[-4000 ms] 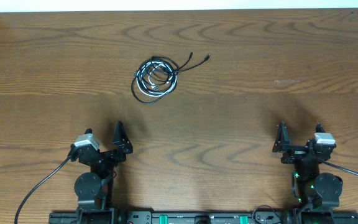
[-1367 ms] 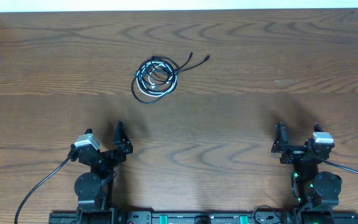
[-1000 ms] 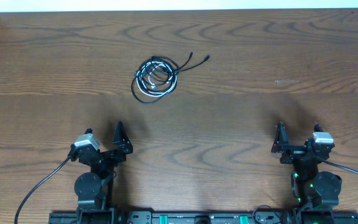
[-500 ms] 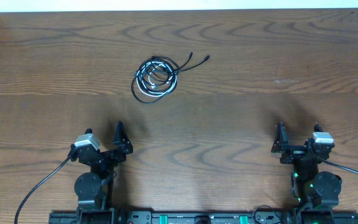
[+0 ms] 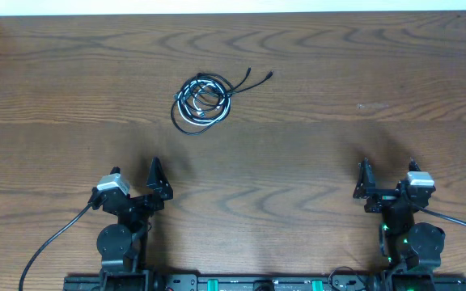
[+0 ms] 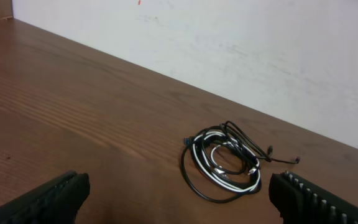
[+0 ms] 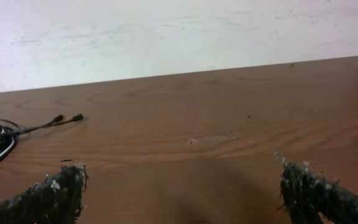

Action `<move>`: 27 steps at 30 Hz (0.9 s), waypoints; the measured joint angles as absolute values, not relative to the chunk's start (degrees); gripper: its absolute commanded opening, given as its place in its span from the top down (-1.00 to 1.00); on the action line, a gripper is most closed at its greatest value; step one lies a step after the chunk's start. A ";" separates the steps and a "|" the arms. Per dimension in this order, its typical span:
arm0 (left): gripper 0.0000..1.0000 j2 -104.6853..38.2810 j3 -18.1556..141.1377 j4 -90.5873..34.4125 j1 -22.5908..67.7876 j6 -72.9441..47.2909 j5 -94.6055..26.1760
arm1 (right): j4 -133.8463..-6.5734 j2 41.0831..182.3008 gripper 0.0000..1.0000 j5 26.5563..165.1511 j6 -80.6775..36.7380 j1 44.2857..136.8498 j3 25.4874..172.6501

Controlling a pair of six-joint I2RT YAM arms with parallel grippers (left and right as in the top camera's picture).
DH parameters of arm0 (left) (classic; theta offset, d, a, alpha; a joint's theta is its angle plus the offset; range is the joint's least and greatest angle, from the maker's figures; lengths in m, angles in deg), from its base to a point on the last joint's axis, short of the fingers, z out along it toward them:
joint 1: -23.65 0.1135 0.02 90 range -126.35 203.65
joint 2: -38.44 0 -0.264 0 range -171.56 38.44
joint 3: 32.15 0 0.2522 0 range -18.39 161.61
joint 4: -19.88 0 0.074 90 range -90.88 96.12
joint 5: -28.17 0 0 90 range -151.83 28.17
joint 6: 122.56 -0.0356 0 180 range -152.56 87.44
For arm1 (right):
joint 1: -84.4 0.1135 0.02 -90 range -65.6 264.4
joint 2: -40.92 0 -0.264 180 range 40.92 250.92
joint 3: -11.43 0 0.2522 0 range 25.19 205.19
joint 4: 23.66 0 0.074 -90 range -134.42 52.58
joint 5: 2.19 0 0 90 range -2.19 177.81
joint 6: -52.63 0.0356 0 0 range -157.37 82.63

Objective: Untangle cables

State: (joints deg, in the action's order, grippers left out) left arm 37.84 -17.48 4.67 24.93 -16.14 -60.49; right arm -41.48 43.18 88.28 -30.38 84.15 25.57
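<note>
Both arms sit folded at the near edge. The left end effector (image 6: 179, 190) is spread wide with nothing in it, and the right end effector (image 7: 182, 180) is likewise wide open and empty. A stretch of tabletop (image 5: 298, 153) separates them from the work. Farther out, left of centre, the cables (image 5: 202, 103) lie in one coiled knot, black loops around a white one, two plug ends trailing rightward. The left arm faces the bundle and looks best placed to reach. It should pinch a trailing end, not the coil's middle, so pulling loosens loops. Since four seconds ago the bundle is unmoved; only the right arm has shifted a hair.
</note>
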 measured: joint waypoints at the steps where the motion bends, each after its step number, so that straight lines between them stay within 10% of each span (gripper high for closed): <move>1: -0.96 37.84 -17.48 4.67 24.93 -16.14 -60.49 | -41.48 43.18 -0.98 88.30 -30.38 84.15 25.57; 27: -0.96 37.80 -17.98 13.67 24.90 -3.53 -36.47 | -33.02 43.51 -0.98 109.44 -2.04 84.15 25.55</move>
